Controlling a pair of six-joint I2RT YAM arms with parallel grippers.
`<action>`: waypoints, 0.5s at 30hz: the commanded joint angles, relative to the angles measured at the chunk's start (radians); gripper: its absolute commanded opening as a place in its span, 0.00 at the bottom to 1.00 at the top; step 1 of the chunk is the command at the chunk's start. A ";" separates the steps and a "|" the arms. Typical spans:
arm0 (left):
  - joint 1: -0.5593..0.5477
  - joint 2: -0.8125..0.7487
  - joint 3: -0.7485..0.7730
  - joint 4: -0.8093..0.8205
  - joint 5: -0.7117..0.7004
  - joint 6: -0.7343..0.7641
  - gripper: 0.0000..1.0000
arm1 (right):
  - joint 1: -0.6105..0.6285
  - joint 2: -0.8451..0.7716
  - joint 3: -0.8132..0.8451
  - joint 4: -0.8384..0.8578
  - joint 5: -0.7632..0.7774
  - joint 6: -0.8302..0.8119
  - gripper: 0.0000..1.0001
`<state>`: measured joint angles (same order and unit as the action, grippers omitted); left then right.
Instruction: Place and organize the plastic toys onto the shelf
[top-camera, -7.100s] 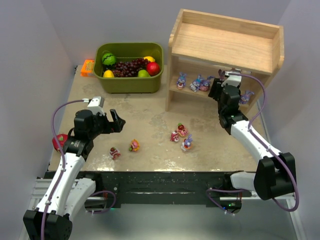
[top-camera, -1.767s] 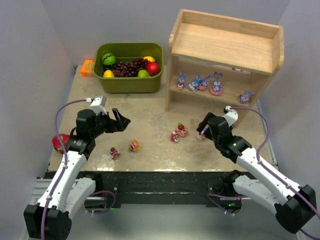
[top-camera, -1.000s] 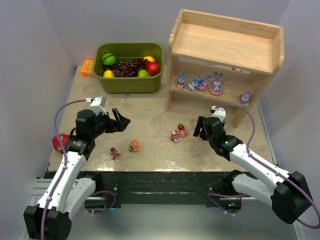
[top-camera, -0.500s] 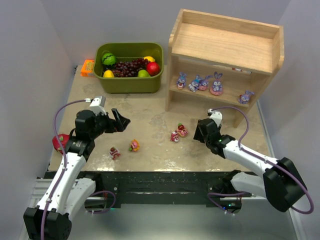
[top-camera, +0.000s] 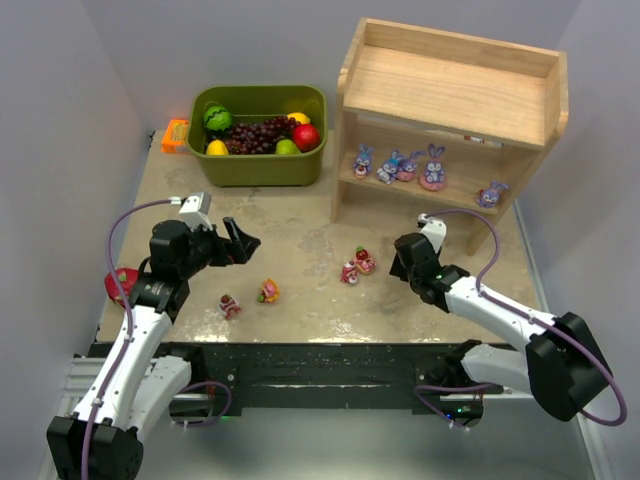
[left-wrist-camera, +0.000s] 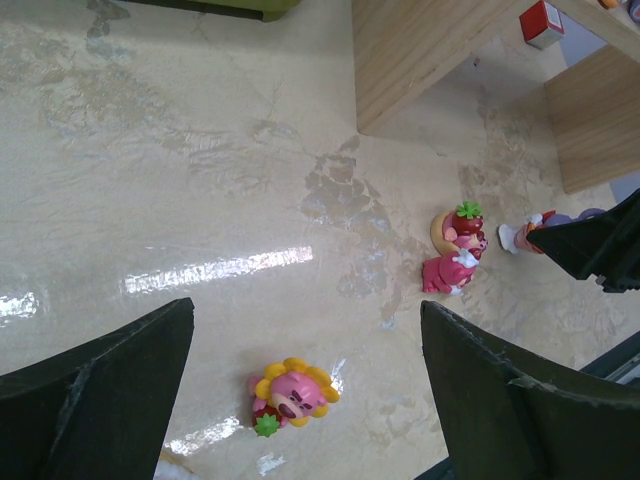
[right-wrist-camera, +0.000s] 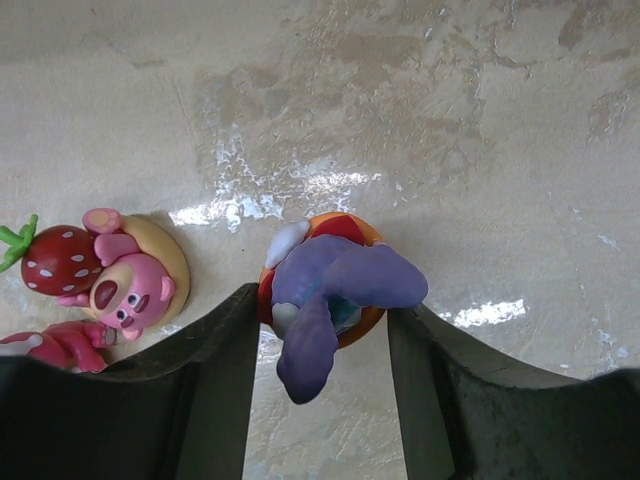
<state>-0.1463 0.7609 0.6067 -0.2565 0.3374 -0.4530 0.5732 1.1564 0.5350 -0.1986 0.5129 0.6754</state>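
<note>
**The right tool (right-wrist-camera: 322, 308) straddles a bunny (right-wrist-camera: 340, 285) before the shelf (top-camera: 450, 95)**

We see the purple bunny upright on its orange base, right of the middle of the surface (top-camera: 300, 225), just beside a strawberry bear (right-wrist-camera: 115, 275). The right tool's jaws stand half apart on either side of the base. They have closed on it and press it. The left tool (left-wrist-camera: 310, 400) hangs over the left half of the surface — wide open, empty — above a flower bear (left-wrist-camera: 290, 390). More bunnies (top-camera: 433, 168) stand on the shelf's lower board.
</note>
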 joint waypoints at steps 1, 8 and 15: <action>-0.004 -0.008 -0.002 0.014 0.012 0.010 1.00 | 0.002 -0.021 0.088 -0.018 0.050 0.058 0.00; -0.003 -0.005 -0.004 0.019 0.011 0.005 1.00 | 0.001 -0.034 0.268 -0.261 0.146 0.162 0.00; -0.003 0.000 -0.004 0.019 0.012 0.008 0.99 | 0.001 -0.055 0.520 -0.571 0.258 0.216 0.00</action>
<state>-0.1463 0.7612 0.6067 -0.2562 0.3374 -0.4530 0.5732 1.1416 0.9176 -0.5743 0.6392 0.8246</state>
